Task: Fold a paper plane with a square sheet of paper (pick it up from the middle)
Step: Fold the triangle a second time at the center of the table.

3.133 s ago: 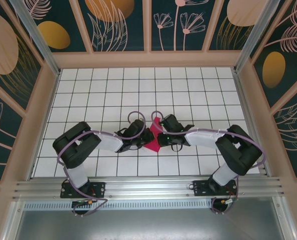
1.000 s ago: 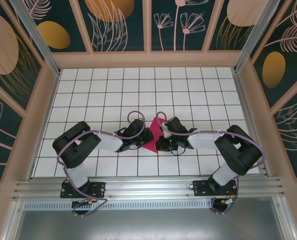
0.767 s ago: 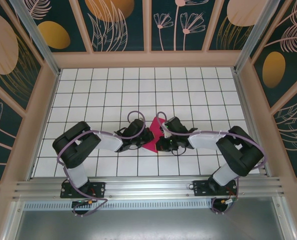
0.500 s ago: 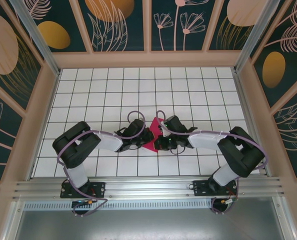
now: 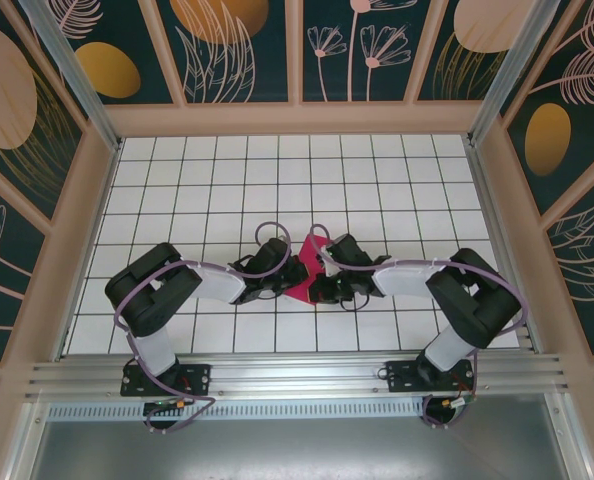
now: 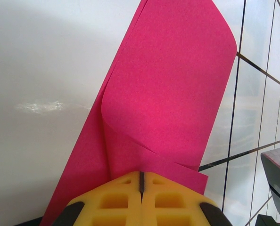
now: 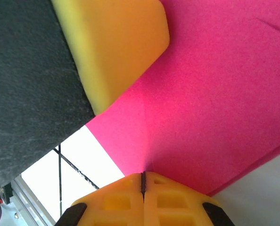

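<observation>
Partly folded magenta sheet of paper located on tiled tabletop, midway between side edges, nearer near edge. Left pincer clamped shut on one paper edge, right pincer on opposite edge. Loose flap seen curled upward.

Black-and-white arms, purple cables, yellow fingers

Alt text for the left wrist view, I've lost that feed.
A folded magenta sheet of paper runs up the frame from the left gripper, whose yellow fingers are shut at its near edge. White tiled table lies beneath.
</observation>
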Motion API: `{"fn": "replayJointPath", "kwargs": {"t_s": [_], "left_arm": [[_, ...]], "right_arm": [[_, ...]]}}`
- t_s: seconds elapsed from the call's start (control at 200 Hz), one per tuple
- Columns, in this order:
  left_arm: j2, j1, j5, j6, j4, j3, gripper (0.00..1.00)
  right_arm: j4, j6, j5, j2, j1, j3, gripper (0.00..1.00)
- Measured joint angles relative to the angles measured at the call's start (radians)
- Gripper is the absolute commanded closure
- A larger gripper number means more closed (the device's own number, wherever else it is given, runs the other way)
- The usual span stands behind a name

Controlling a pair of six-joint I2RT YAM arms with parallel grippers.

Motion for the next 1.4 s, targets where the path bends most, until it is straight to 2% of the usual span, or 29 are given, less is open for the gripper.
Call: {"fn": "replayJointPath", "kwargs": {"t_s": [0.375, 0.631, 0.976, 1.401], "left_arm": [[0.000, -0.005, 0.006, 0.002, -0.008, 0.003, 1.00], [0.000, -0.005, 0.008, 0.002, -0.018, 0.007, 1.00], [0.004, -0.005, 0.010, 0.006, -0.028, 0.016, 1.00], [0.004, -0.005, 0.026, 0.006, -0.031, 0.018, 1.00]], "right_arm": [[0.118, 0.027, -0.041, -0.036, -0.018, -0.093, 0.96], [0.068, 0.030, -0.041, -0.083, -0.018, -0.115, 0.96], [0.136, 0.053, -0.061, -0.078, -0.022, -0.150, 0.97], [0.109, 0.084, -0.073, -0.184, -0.051, -0.232, 0.95]]}}
